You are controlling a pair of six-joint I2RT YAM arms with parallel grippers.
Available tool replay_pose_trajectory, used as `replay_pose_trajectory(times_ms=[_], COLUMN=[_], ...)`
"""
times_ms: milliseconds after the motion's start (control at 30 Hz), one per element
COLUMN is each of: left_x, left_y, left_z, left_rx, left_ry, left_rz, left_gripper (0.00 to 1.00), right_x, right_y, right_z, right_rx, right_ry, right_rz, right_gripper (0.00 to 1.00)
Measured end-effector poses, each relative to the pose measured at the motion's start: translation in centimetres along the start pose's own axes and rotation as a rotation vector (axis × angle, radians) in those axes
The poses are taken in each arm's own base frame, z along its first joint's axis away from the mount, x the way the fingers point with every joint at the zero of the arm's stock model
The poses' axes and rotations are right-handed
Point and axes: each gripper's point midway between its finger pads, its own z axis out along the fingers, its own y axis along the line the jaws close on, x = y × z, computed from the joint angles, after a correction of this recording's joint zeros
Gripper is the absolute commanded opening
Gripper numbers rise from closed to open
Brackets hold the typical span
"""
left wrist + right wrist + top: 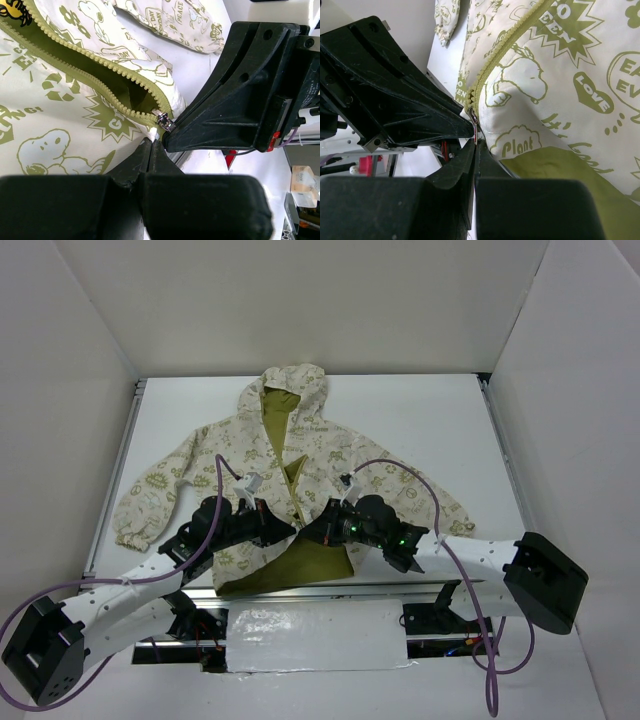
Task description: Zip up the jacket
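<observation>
Two end effectors are brought together at the bottom centre of the jacket (330, 455), which is spread face-up on the white desk (430, 420) with its hood (295, 385) pointing away from the arm bases and its sleeves out to either side.

The left end effector (152, 146) is pressed together on the cream fabric at the hem, just beside the base of the zipper. This hold is judged to be an anchor, so that the cloth is kept taut and is not dragged along when the slider is pulled.

The right end effector (476, 147) is closed on the small metal pull tab (475, 131), its fingertips nearly touching those of the left. The zipper slider (164, 121) is seen sitting at the very bottom of the track, where the two rows of zipper teeth (90, 65) meet. Above it the rows part and the olive lining (107, 82) is exposed between them, so almost none of the front is judged to be closed yet.

A steady pull toward the hood, in line with the teeth, is what the next move is judged to call for. A snag could be caused by the loose fold of lining beside the track, or the thin tab could be lost from the fingertips.
</observation>
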Motion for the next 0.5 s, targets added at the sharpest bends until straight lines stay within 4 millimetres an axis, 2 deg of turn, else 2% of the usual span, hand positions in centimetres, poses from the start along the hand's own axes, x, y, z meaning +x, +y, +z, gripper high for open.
replay_pose_trajectory(times_ms=[267,500], left_x=[-0.2,-0.3], left_y=[-0.2,-0.7], left_z=[0.1,0.2], left_rx=[0.016,0.046], left_ry=[-0.004,-0.010], left_rz=[0.023,0.040], left_gripper=[0.00,0.00], right_x=[-0.3,-1.4], right_y=[0.4,1.2], right_z=[0.0,-0.4], right_rx=[0.014,0.009], right_ry=[0.008,0.012], right_rz=[0.038,0.128], right_gripper=[0.00,0.00])
